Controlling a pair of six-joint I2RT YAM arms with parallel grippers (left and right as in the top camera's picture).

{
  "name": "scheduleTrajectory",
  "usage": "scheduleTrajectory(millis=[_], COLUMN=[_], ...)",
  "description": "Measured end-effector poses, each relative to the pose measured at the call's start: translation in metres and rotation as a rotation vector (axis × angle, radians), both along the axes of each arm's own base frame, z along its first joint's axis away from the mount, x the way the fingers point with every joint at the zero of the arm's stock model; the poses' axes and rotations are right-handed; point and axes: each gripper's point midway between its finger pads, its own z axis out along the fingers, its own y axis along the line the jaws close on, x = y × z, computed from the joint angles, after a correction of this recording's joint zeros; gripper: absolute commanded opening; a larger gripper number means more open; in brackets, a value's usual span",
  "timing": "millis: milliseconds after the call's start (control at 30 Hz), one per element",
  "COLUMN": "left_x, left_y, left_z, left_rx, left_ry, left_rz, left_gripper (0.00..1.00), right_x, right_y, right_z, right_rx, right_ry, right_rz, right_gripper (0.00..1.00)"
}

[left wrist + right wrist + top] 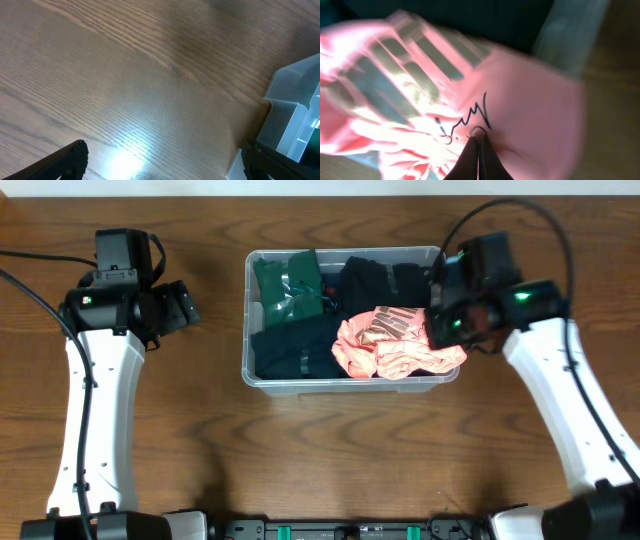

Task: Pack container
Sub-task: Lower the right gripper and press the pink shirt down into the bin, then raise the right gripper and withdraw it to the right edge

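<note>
Right gripper [479, 150] pinched shut on pink garment [395, 340] at the right end of the container [250, 320] — mid-desk [300, 460], packed with dark clothes [295, 345]. Left gripper [165, 152] spread wide, holding nothing — above desk just left of container.

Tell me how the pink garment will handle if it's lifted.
Probably floppy: the pink garment lies crumpled in folds. Likely light, being thin cloth. It may snag or drag, since it drapes over the container rim.
</note>
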Motion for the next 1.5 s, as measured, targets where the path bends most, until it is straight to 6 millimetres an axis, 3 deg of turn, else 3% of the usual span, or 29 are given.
scheduleTrajectory(millis=[233,400,533,700,767,867,1033,1200,1367,1500], left_x=[0.0,0.001,0.002,0.002,0.002,0.003,0.003,0.003,0.003,0.003], left_y=[0.0,0.0,0.0,0.0,0.0,0.0,0.0,0.0,0.0,0.0], left_z=[0.0,0.0,0.001,0.001,0.001,0.001,0.001,0.001,0.001,0.001], left_rx=[0.0,0.0,0.001,0.001,0.001,0.001,0.001,0.001,0.001,0.001], left_ry=[0.0,-0.004,-0.009,-0.01,-0.011,-0.012,-0.013,-0.013,-0.013,-0.013], left_rz=[0.0,0.0,0.0,0.0,0.0,0.0,0.0,0.0,0.0,0.0], left_gripper=[0.98,0.98,0.98,0.98,0.98,0.98,0.98,0.98,0.98,0.98], right_x=[-0.006,-0.004,0.005,0.037,0.044,0.042,0.028,0.018,0.013,0.014], right_y=[0.004,0.005,0.007,0.019,0.028,0.045,0.077,0.103,0.112,0.112], right_z=[-0.049,-0.059,-0.039,0.025,0.042,0.048,0.032,-0.011,-0.055,-0.058], right_rx=[-0.007,-0.007,0.0,0.051,0.078,0.104,0.115,0.096,0.061,0.057], right_ry=[0.048,0.05,0.025,-0.122,-0.167,-0.185,-0.149,-0.047,0.056,0.061], right_rz=[-0.006,-0.009,-0.01,0.002,0.02,0.063,0.147,0.204,0.218,0.215], right_gripper=[0.01,0.01,0.01,0.01,0.01,0.01,0.01,0.01,0.01,0.01])
